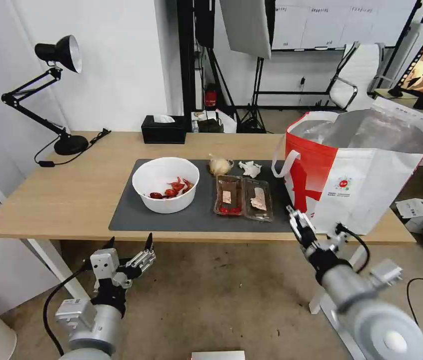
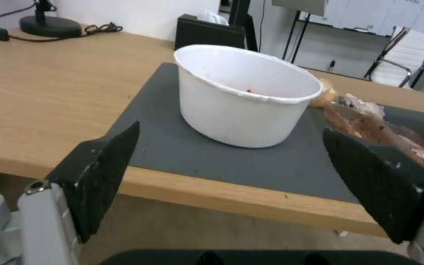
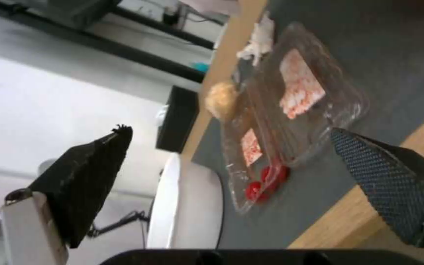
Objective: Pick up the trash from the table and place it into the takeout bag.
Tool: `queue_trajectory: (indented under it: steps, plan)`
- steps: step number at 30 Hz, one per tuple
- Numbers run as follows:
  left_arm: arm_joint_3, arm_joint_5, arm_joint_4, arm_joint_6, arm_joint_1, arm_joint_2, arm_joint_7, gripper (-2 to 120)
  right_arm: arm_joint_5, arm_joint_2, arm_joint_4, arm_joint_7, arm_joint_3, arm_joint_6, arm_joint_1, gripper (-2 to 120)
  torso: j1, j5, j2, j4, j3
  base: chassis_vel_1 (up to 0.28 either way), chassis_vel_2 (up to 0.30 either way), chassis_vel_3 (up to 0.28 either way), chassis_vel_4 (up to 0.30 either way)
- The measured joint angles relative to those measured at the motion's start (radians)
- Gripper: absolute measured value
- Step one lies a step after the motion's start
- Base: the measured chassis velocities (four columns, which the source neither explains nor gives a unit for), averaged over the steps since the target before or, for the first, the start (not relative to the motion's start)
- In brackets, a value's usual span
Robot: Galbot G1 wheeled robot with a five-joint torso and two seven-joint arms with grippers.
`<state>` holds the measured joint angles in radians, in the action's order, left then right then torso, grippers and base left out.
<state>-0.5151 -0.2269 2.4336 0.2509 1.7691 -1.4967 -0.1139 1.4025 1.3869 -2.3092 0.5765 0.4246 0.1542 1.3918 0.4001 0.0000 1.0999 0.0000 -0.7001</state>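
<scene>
Nothing picked yet: the counter (image 1: pixel 61 200) holds it all, the bag (image 1: pixel 366 185) standing at its right end, with bowl (image 1: pixel 165 184), tray box (image 1: pixel 244 198), yellowish wad (image 1: pixel 219 165) and tissue (image 1: pixel 250 168) on the mat. Left tool (image 1: pixel 129 248) spread wide, empty, before the bowl; right tool (image 1: pixel 296 220) released, facing the tray box. Reaching in looks next.

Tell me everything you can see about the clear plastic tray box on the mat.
The clear plastic twin-tray box lies flat on the dark grey mat, between the white bowl and the takeout bag. It looks like thin, crinkled, see-through plastic with two long compartments side by side. Each holds a pale, red-stained scrap; small red pieces sit at the near end of the compartment closer to the bowl. Neither claw touches it.
</scene>
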Motion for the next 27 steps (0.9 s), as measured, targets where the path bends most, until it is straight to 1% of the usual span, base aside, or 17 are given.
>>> queue_trajectory:
  steps: [2,3,7,8,10,14,27]
  plan:
    - [-0.007,0.001,0.002,-0.002,0.007,0.005,0.000,100,-0.032,0.040,0.041,0.043,-0.059,-0.029,-0.044,100,0.000,0.0000,0.000,0.0001,0.000,0.000,0.000,0.000,0.000]
    - [-0.007,0.001,0.002,-0.002,0.007,0.005,0.000,100,-0.032,0.040,0.041,0.043,-0.059,-0.029,-0.044,100,0.000,0.0000,0.000,0.0001,0.000,0.000,0.000,0.000,0.000]
    - [-0.017,0.002,0.002,-0.006,0.014,0.014,-0.003,100,-0.063,0.129,0.119,0.095,-0.124,-0.036,-0.106,100,0.000,-0.0001,0.000,0.0002,0.000,0.000,0.000,0.000,0.000]
    - [-0.017,0.002,0.002,-0.006,0.014,0.014,-0.003,100,-0.063,0.129,0.119,0.095,-0.124,-0.036,-0.106,100,0.000,-0.0001,0.000,0.0002,0.000,0.000,0.000,0.000,0.000]
    - [-0.018,0.003,0.000,-0.006,0.015,0.015,-0.003,100,-0.081,0.164,0.148,0.105,-0.141,-0.037,-0.121,100,0.000,-0.0002,0.000,0.0002,0.000,0.000,0.000,0.000,0.000]
    - [-0.019,0.003,-0.008,-0.009,0.014,0.017,-0.003,100,-0.092,0.185,0.186,0.106,-0.144,-0.044,-0.145,100,0.000,-0.0002,0.000,0.0001,0.000,0.000,0.000,0.000,0.000]
    - [-0.017,0.004,-0.027,-0.021,0.009,0.022,-0.003,100,-0.087,0.185,0.287,0.117,-0.137,-0.053,-0.226,100,0.000,0.0000,0.000,0.0000,0.000,0.000,0.000,0.000,0.000]
